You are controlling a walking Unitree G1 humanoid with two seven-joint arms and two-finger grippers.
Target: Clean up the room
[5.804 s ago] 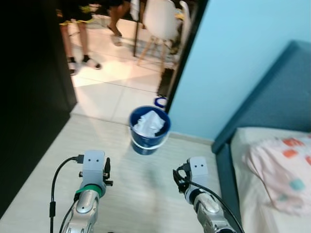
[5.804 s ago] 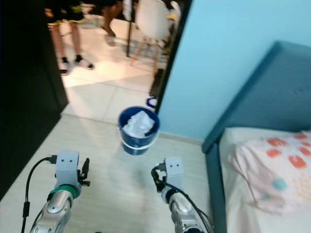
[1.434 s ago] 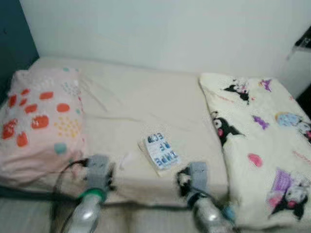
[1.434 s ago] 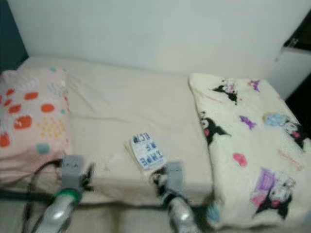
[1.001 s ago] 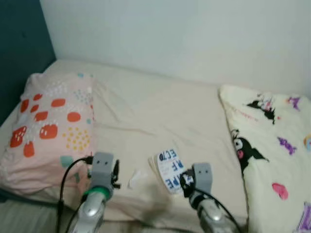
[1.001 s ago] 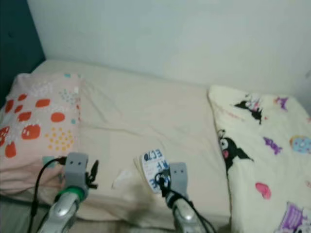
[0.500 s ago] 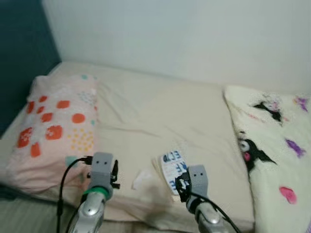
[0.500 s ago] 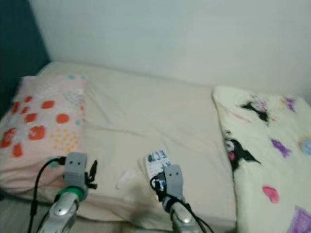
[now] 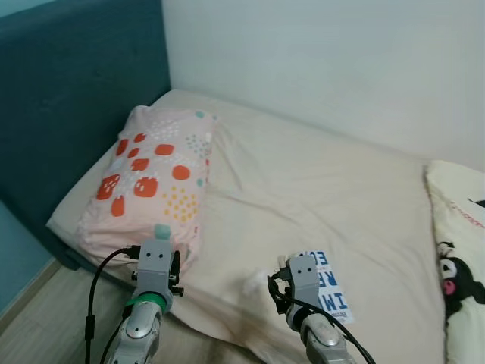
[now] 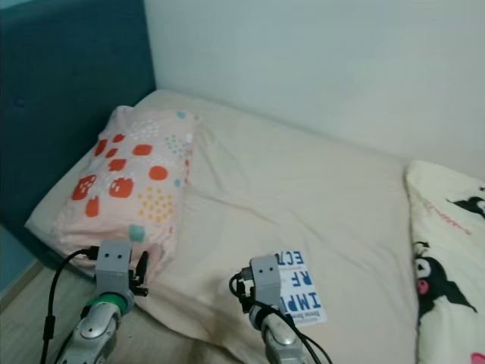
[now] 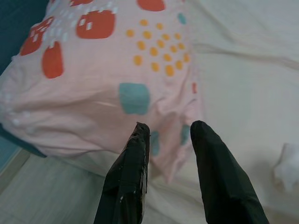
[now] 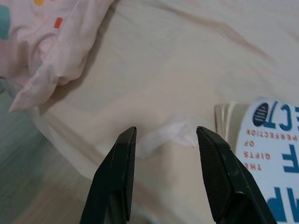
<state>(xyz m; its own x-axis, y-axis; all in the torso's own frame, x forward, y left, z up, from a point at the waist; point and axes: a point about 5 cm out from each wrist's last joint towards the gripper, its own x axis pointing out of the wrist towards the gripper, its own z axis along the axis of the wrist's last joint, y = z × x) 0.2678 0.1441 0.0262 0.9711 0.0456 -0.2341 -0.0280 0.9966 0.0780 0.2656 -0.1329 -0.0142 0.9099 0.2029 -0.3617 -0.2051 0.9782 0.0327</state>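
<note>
A crumpled white tissue (image 9: 249,286) lies on the cream bed sheet near the bed's front edge, with a white book with blue lettering (image 9: 330,293) just to its right. My right gripper (image 12: 166,133) is open and hovers close above the tissue (image 12: 161,136), which sits between its fingers' line of sight; the book (image 12: 268,163) lies beside it. My left gripper (image 11: 169,130) is open with nothing in it, at the corner of a pink strawberry-print pillow (image 11: 107,79). Both arms are held low before the bed edge.
The pillow (image 9: 155,178) lies against a teal headboard (image 9: 68,98) on the left. A cartoon-print blanket (image 9: 458,243) covers the bed's right side. A white wall runs behind the bed. Wood floor (image 9: 45,334) shows at the lower left.
The camera has turned from the doorway with the blue bin to the bed, then swung left, so the headboard shows now. Both arms keep the same low pose.
</note>
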